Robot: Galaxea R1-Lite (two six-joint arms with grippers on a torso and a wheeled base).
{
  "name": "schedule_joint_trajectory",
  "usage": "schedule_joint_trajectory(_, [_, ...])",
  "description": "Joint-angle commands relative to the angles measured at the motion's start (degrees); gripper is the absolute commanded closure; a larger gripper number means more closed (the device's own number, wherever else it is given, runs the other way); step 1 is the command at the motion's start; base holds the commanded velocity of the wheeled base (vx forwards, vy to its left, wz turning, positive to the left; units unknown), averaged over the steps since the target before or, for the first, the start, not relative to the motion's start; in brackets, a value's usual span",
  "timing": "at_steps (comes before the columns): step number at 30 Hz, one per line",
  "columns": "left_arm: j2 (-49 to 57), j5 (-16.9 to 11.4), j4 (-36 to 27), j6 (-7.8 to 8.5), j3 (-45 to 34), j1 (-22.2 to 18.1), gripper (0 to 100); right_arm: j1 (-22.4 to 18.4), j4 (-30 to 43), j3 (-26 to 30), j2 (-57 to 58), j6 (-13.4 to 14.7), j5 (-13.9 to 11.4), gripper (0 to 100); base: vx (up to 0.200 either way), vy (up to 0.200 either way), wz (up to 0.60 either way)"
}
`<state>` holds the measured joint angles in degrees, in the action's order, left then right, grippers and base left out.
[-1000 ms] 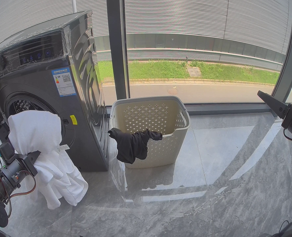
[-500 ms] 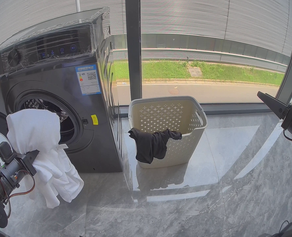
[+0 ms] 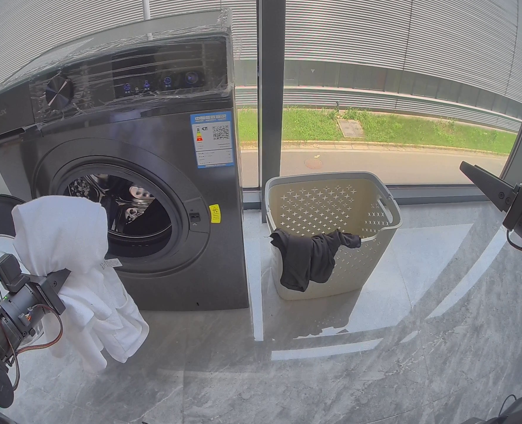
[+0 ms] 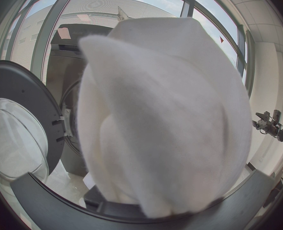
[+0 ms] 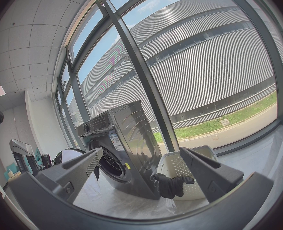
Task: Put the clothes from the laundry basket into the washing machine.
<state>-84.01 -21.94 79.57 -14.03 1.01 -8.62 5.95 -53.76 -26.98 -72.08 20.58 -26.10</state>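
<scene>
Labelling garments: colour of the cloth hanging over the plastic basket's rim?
Black; draped garment shows best in head view.

The head view looks forward and down at the washing machine (image 3: 219, 260) and laundry basket (image 3: 320, 204) from well back. The left wrist view faces the machine from near, close behind a white garment (image 4: 163, 118). The right wrist view takes in both from farther off.

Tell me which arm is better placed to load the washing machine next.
Left. The left gripper holds the white garment just before the open washing machine; the right gripper hangs open beyond the laundry basket.
</scene>
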Motion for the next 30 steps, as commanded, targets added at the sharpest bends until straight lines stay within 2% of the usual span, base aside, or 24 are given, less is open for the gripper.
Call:
schedule_joint_trajectory(1, [-0.19, 0.06, 0.06, -0.12, -1.01, -0.08, 100, 0.03, -0.03, 0.00, -0.16, -0.01, 0.00, 0, 0.000, 0.200, 0.00])
schedule_joint_trajectory(3, [-0.19, -0.03, 0.06, -0.12, -1.01, 0.01, 100, 0.03, -0.03, 0.00, -0.16, -0.01, 0.00, 0, 0.000, 0.200, 0.00])
schedule_joint_trajectory(14, [-0.81, -0.29, -0.38, -0.91, -1.01, 0.01, 100, 0.03, -0.03, 0.00, -0.16, 0.08, 0.00, 0, 0.000, 0.000, 0.00])
schedule_joint_trajectory(24, [0.86, -0.12, -0.55, -0.73, -1.01, 0.01, 100, 0.03, -0.03, -0.18, -0.34, 0.08, 0.00, 0, 0.000, 0.000, 0.00])
schedule_joint_trajectory(30, [0.95, -0.29, -2.58, 0.76, -1.01, 0.36, 100, 0.03, -0.03, -0.09, -0.25, 0.08, 0.00, 0, 0.000, 0.000, 0.00])
